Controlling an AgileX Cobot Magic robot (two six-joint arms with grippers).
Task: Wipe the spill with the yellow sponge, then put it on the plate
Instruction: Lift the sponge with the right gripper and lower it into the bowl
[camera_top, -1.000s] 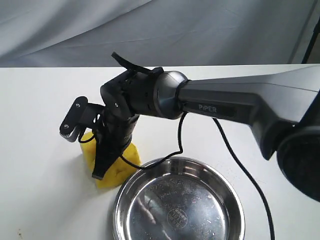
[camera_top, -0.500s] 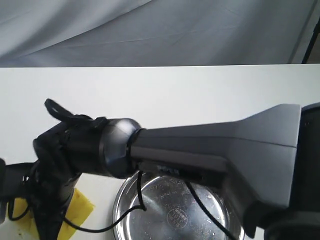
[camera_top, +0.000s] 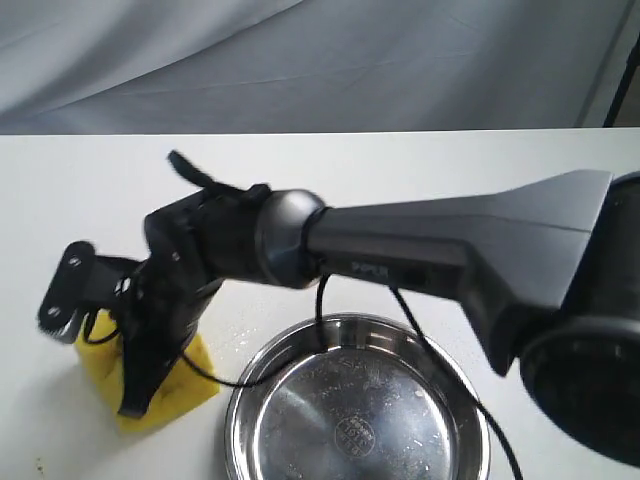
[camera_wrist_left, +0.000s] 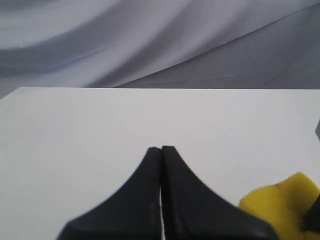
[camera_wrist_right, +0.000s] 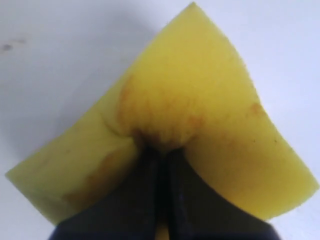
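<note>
1 yellow sponge (camera_top: 190, 385) sits just beside 1 plate (camera_top: 300, 420). R gripper (camera_wrist_right: 161, 150) jaws pinch the sponge tight; L gripper (camera_wrist_left: 161, 150) jaws closed, empty.

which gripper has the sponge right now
The right gripper: it is pinched into the yellow sponge, denting the foam. The left gripper is shut on nothing, over the white table.

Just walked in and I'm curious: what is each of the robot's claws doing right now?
Left gripper: closed, holding nothing.
Right gripper: closed on the yellow sponge, pinching it.
</note>
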